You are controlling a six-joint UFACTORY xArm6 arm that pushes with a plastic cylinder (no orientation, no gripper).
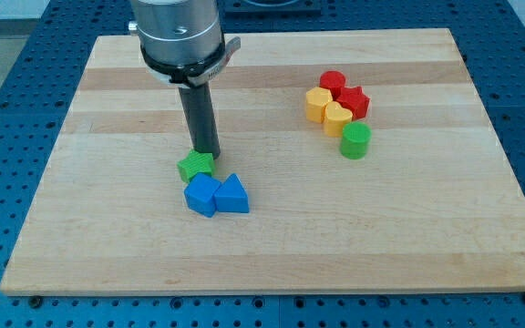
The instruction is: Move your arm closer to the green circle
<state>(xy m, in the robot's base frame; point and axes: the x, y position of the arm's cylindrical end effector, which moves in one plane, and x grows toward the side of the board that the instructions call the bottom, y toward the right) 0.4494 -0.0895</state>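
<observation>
Green blocks [196,165] [355,140]: two; blue [202,194] [232,195]: two

Up top, the arm's end is a broad silver-grey metal cylinder [175,20], smooth and faintly shiny. Below it sits a thick black collar [182,60] with a thin pale rim and a small lug jutting to the view's right. From the collar runs a straight, dark grey rod [199,114], plain and round, down to my tip [207,152].
</observation>
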